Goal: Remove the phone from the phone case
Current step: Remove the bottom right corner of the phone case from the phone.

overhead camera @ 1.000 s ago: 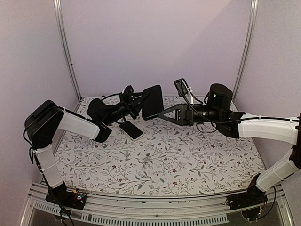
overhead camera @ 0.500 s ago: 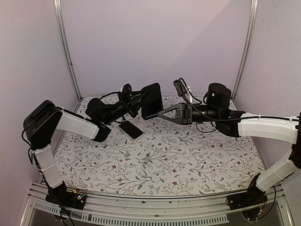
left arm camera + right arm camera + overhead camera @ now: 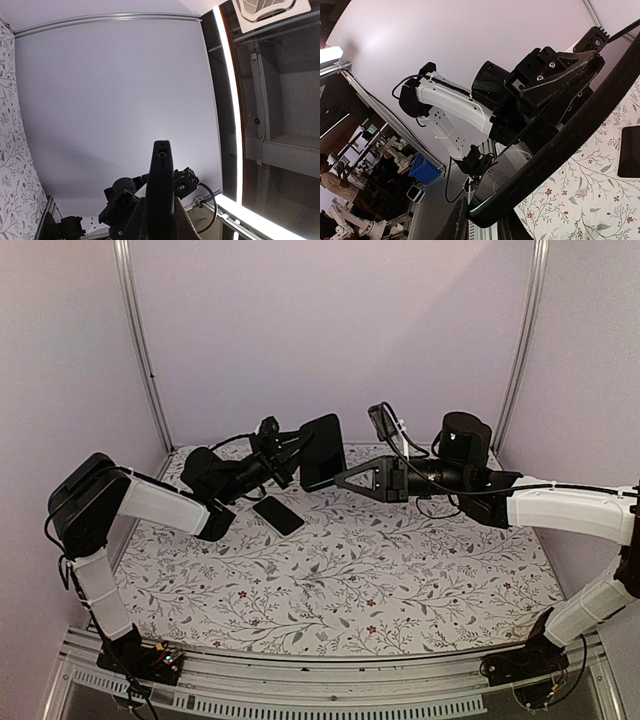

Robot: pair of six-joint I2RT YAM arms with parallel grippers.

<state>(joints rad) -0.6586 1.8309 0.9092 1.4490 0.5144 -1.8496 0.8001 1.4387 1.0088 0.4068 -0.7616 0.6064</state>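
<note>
A black phone in its black case (image 3: 323, 452) is held upright in the air at the back of the table, between both arms. My left gripper (image 3: 298, 456) is shut on its left edge. In the left wrist view the case (image 3: 161, 185) stands edge-on between my fingers (image 3: 136, 227). My right gripper (image 3: 340, 478) is closed on the phone's lower right corner. In the right wrist view the phone (image 3: 560, 145) runs diagonally, glossy screen showing, its end between my fingers (image 3: 459, 222). The left gripper (image 3: 555, 75) grips the far end.
A second flat black slab (image 3: 278, 514) lies on the floral table cloth (image 3: 380, 580) below the held phone, and shows at the right edge of the right wrist view (image 3: 630, 152). Purple walls and metal posts (image 3: 140, 340) enclose the back.
Both grippers and the phone have barely moved. The left grip is unchanged; the right gripper has closed further.
</note>
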